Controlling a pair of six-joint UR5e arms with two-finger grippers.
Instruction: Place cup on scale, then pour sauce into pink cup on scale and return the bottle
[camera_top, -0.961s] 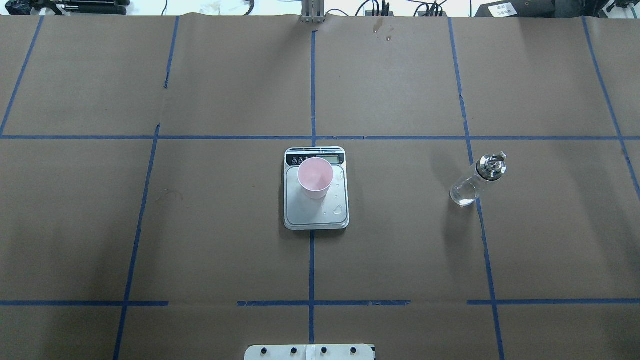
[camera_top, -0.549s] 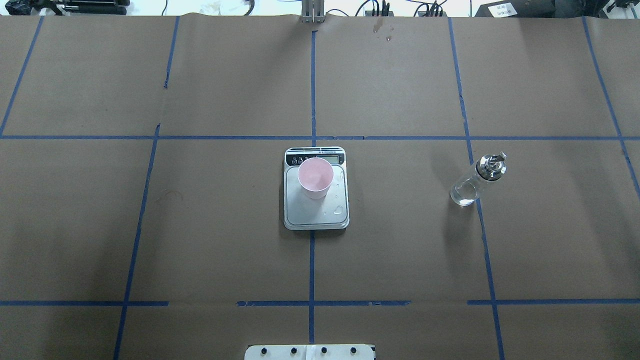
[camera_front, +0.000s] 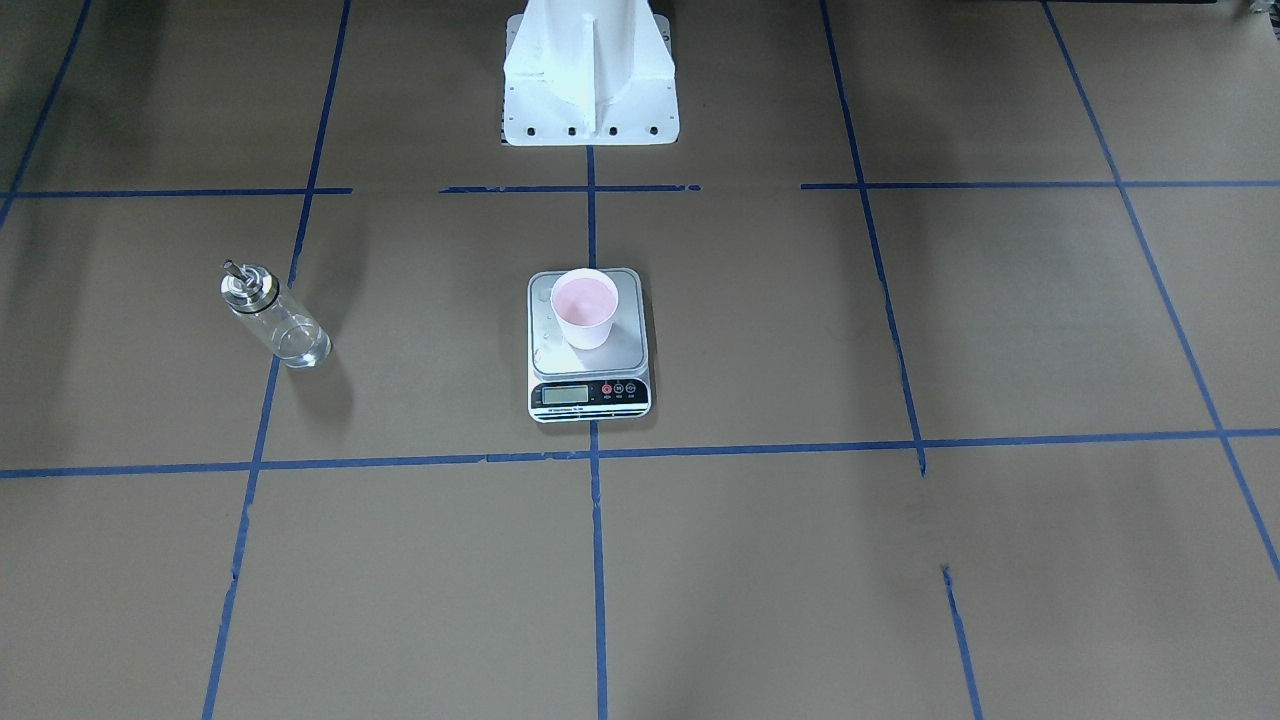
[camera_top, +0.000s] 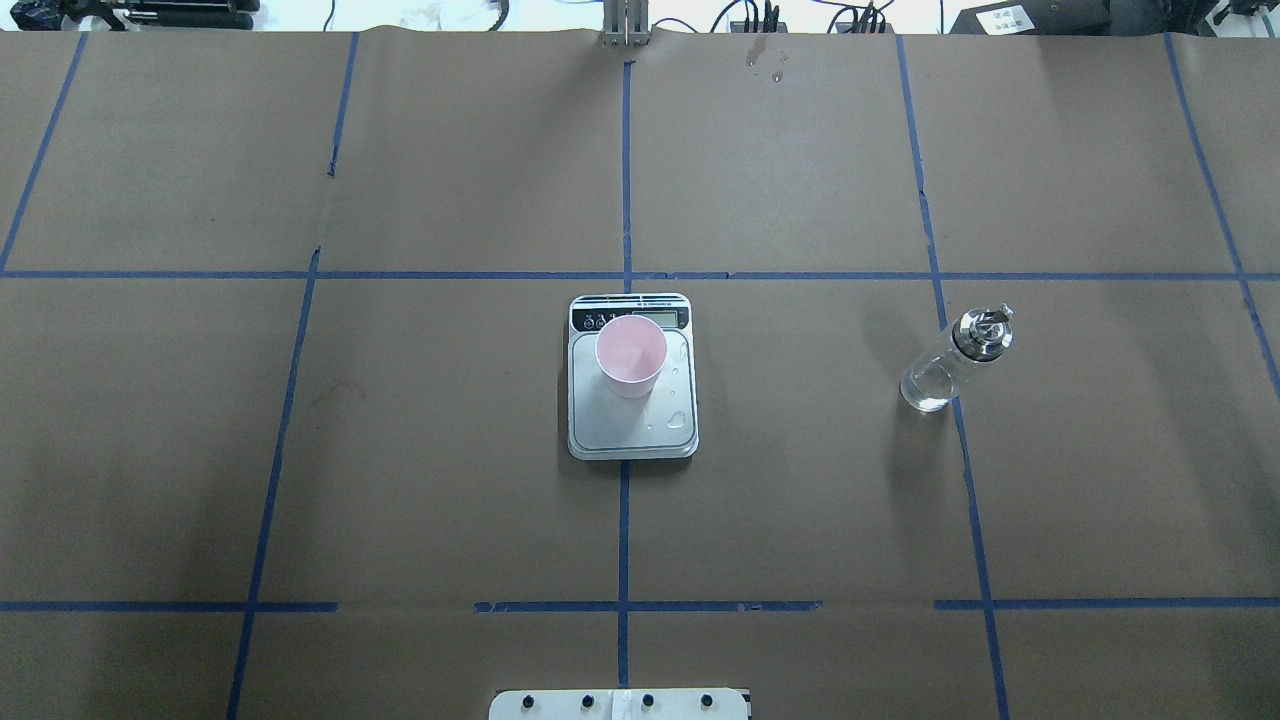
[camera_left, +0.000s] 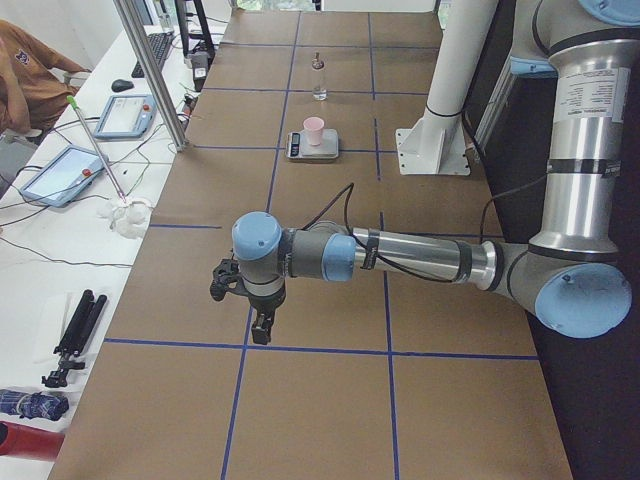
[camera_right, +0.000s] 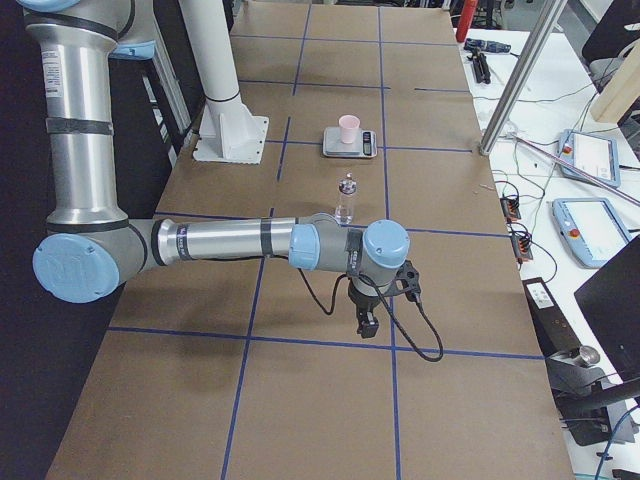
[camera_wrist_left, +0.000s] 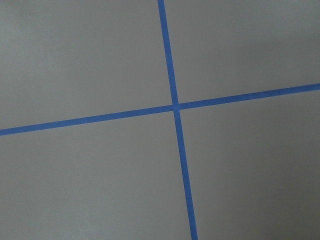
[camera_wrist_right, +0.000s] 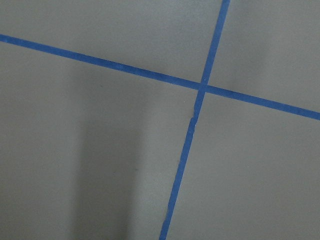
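Observation:
The pale pink cup stands upright on the silver scale at the table's middle, also in the front view: cup, scale. The clear glass bottle with its silver cap stands alone on the robot's right side, holding clear liquid. My left gripper hangs over the table's left end, far from both. My right gripper hangs over the right end, just past the bottle. They show only in the side views, so I cannot tell if they are open or shut. Both wrist views show only paper and blue tape.
The white robot pedestal stands at the near edge behind the scale. A few water drops lie on the scale's platform. Blue tape lines grid the brown paper. Tablets and cables lie along the far edge beside an operator.

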